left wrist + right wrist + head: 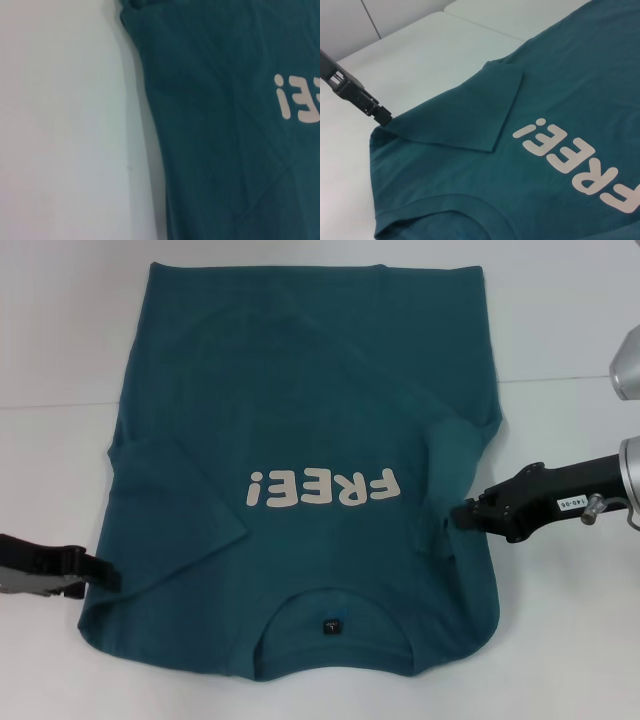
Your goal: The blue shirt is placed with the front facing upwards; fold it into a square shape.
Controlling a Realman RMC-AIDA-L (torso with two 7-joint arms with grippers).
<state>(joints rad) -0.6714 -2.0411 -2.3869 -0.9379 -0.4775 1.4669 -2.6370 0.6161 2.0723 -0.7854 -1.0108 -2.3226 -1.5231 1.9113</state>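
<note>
The blue shirt [300,420] lies flat on the white table, front up, with white "FREE!" lettering [322,487] on the chest. Its collar and small dark neck tag [333,624] are nearest me. The left sleeve [470,112] is folded inward and lies flat. The right sleeve [455,455] is turned in and bunched. My left gripper [103,574] touches the shirt's left edge at the shoulder, and its tip [383,116] meets that fold in the right wrist view. My right gripper [462,513] sits at the edge of the bunched right sleeve. The left wrist view shows the shirt's side edge [150,100].
The white table [560,330] surrounds the shirt, with a seam line [50,400] across its far half. Bare table shows left of the shirt [60,125]. A grey joint of the right arm [627,365] stands at the right border.
</note>
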